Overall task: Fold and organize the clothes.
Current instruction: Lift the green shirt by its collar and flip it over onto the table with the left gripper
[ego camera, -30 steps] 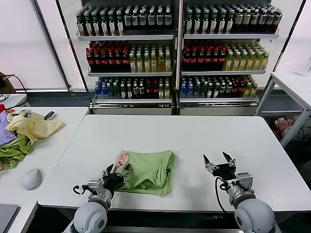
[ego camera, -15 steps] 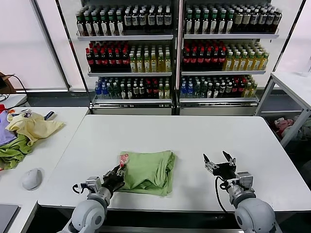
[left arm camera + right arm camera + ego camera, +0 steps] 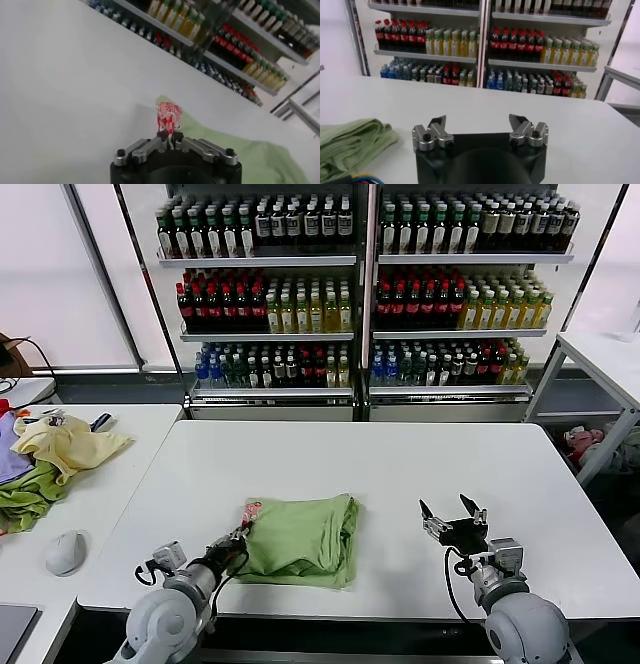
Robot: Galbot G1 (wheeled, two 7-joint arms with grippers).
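Shop-like room: stocked drink shelves point(image 3: 365, 284) behind white table point(image 3: 400, 474).

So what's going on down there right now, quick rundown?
Left pincer shut on shirt corner. Right pincer open, idle over table. Shirt folded. Nothing in the way.

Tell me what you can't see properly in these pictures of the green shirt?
- Light green polo shirt: collar and buttons folded out of sight, head view.
- Red-and-white print: crumpled in the shut left gripper, unreadable, left wrist view.
- Shirt cut off by the frame edge, right wrist view.
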